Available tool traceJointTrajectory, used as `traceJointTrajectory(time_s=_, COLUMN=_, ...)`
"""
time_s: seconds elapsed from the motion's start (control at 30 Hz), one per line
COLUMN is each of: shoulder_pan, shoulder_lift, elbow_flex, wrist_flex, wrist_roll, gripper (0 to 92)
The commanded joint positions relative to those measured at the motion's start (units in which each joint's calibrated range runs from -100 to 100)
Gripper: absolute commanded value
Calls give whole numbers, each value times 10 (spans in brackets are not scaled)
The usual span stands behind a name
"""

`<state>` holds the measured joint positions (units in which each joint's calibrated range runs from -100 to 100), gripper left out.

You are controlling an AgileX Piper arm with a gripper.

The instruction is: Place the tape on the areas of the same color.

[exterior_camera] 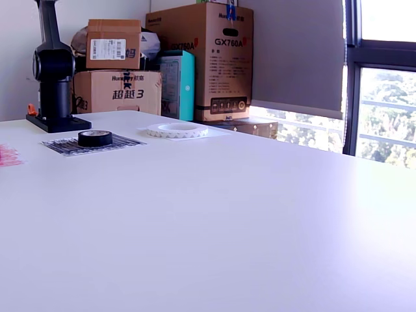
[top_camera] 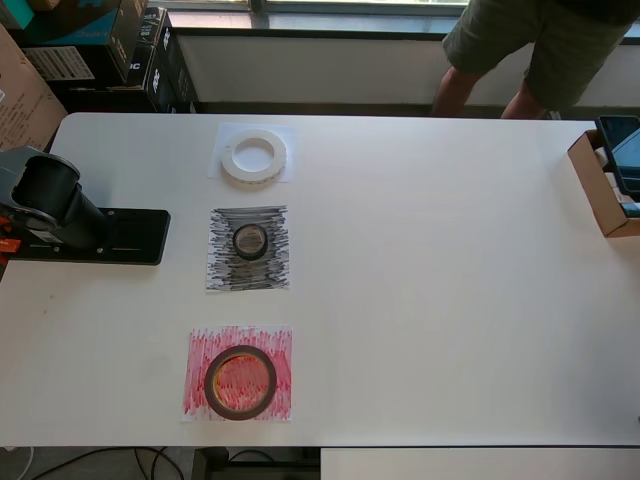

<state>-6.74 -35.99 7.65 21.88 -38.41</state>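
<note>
Tape rolls (top_camera: 241,382) sit inside matching patches (top_camera: 248,249) — claw out of view, state unknown.

A white counter (top_camera: 450,300) is seen. Past its far edge, a person in shorts (top_camera: 530,50) is stood by the window. Cardboard boxes (exterior_camera: 201,62) are stacked behind the counter, and an open box (top_camera: 605,185) is parked on its right edge in the overhead view.

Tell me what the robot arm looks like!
The arm is black and smooth, with a round joint and tube-shaped links. It stands on a flat black rectangular base plate. Something small and orange shows beside it. Its end effector isn't visible.
</note>
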Motion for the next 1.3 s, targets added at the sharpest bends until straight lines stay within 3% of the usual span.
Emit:
traceJointTrajectory(time_s=0.0, shoulder_pan=4, shoulder_lift=-201, elbow_flex=707, wrist_flex=-230, wrist_roll=2, gripper=761)
traceJointTrajectory(time_s=0.33, shoulder_pan=-7, shoulder_lift=-434, elbow_flex=882, wrist_flex=-229, wrist_roll=1, gripper=728)
traceJointTrajectory(time_s=0.43, shoulder_pan=-11, shoulder_lift=-466, elbow_flex=903, wrist_flex=-229, wrist_roll=1, gripper=599)
traceJointTrajectory(time_s=0.67, shoulder_pan=-16, shoulder_lift=-495, elbow_flex=922, wrist_flex=-228, wrist_roll=7, gripper=199)
traceJointTrajectory(time_s=0.83, shoulder_pan=-16, shoulder_lift=-560, elbow_flex=922, wrist_flex=-147, wrist_roll=5, gripper=17)
traceJointTrajectory(time_s=1.0, shoulder_pan=-10, shoulder_lift=-637, elbow_flex=917, wrist_flex=-42, wrist_roll=5, gripper=1)
traceJointTrajectory(time_s=1.27, shoulder_pan=31, shoulder_lift=-633, elbow_flex=917, wrist_flex=-19, wrist_roll=8, gripper=5)
